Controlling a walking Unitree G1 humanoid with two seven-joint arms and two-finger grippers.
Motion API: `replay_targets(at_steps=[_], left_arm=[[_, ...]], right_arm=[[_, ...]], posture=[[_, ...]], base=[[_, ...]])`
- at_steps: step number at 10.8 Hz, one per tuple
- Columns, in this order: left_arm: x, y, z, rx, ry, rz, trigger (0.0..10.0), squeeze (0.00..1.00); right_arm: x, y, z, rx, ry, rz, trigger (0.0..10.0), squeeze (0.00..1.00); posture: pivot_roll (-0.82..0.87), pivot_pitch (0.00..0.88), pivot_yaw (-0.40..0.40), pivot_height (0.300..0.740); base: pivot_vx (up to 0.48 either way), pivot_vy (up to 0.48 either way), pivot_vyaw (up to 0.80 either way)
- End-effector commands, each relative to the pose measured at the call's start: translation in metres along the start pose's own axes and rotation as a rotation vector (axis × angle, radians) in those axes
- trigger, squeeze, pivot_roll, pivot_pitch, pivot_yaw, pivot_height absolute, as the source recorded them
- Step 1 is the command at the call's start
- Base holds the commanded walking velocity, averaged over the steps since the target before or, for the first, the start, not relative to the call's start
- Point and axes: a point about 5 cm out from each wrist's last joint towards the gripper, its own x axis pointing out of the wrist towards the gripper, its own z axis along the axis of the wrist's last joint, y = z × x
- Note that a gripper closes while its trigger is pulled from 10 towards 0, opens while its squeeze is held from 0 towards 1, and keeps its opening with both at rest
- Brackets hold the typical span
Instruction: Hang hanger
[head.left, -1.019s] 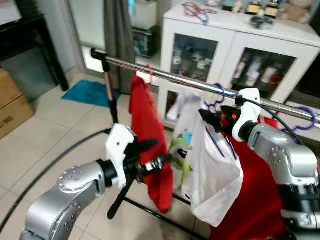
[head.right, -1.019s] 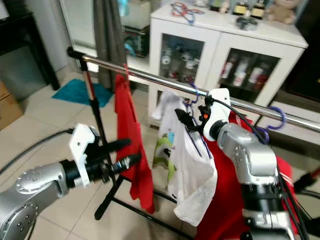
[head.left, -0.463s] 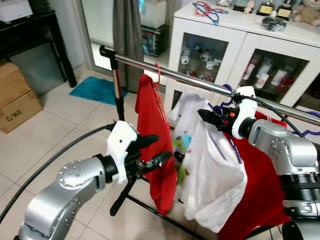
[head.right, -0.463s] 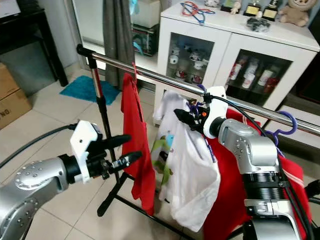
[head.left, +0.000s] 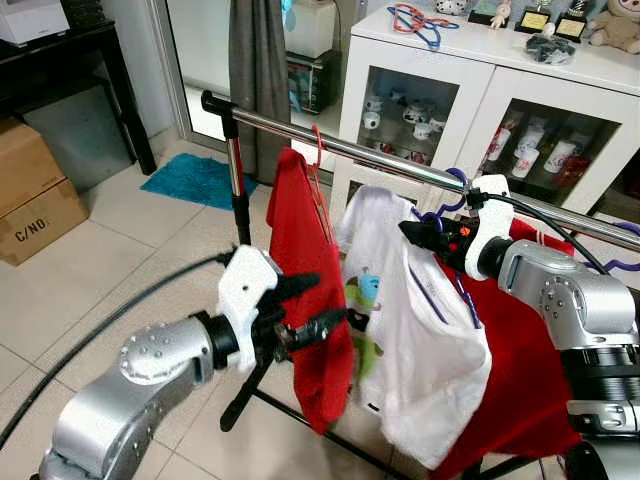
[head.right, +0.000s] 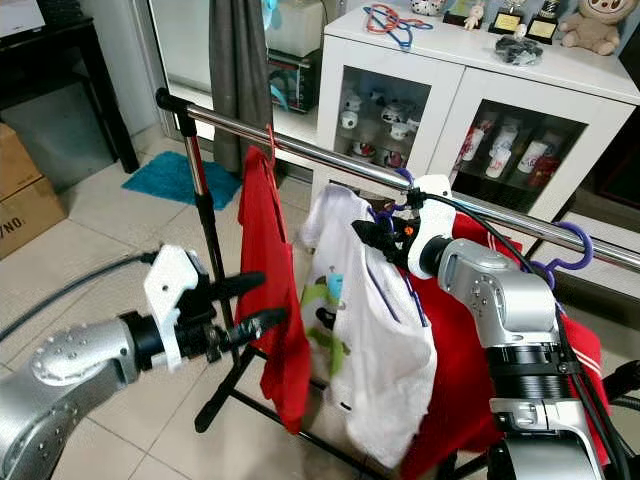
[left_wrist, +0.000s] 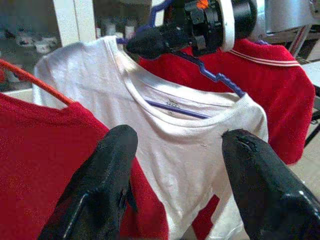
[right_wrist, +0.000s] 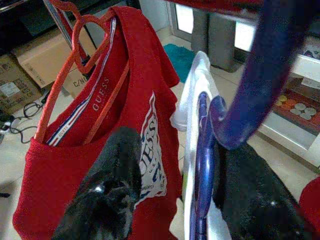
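A chrome clothes rail carries a red T-shirt on an orange hanger. Beside it hangs a white T-shirt on a purple hanger, whose hook sits at the rail. My right gripper is just below the rail, open, with the purple hanger's neck between its fingers and against one of them. My left gripper is open, lower down at the red shirt's front edge, with nothing in it. It points at the white shirt's collar.
Another red shirt hangs further right on a second purple hanger. A white glass-door cabinet stands behind the rail. Cardboard boxes and a teal mat lie to the left. A black cable crosses the tiled floor.
The camera has shifted a little. The white shirt has swung and its hem now hangs lower and wider. My left gripper has edged closer to the red shirt.
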Motion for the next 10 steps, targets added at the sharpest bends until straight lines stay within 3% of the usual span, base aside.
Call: replay_targets(at_steps=[1, 5, 6, 10], left_arm=[[0.0006, -0.0046, -0.0005, -0.032, 0.007, -0.023, 10.0, 0.0], [0.0037, -0.0008, -0.0035, -0.086, 0.01, 0.028, 10.0, 0.0], [0.0043, -0.0008, -0.0042, -0.019, 0.015, 0.03, 10.0, 0.0], [0.0077, 0.0053, -0.0044, 0.03, -0.016, 0.103, 10.0, 0.0]], right_arm=[[-0.0013, -0.0027, 0.0013, -0.003, 0.017, -0.006, 0.0, 0.0], [-0.0038, -0.0023, 0.0038, -0.01, 0.027, 0.004, 0.0, 0.0], [-0.0035, 0.0, 0.0051, -0.015, 0.026, 0.01, 0.0, 0.0], [-0.0062, 0.0045, 0.0089, -0.015, 0.001, 0.015, 0.0, 0.0]], posture=[[0.13, 0.0, -0.047, 0.74], [0.07, 0.0, -0.062, 0.74], [0.05, 0.0, -0.053, 0.74], [0.05, 0.0, -0.048, 0.74]], base=[[0.0, 0.0, 0.0], [0.0, 0.0, 0.0], [0.0, 0.0, 0.0], [0.0, 0.0, 0.0]])
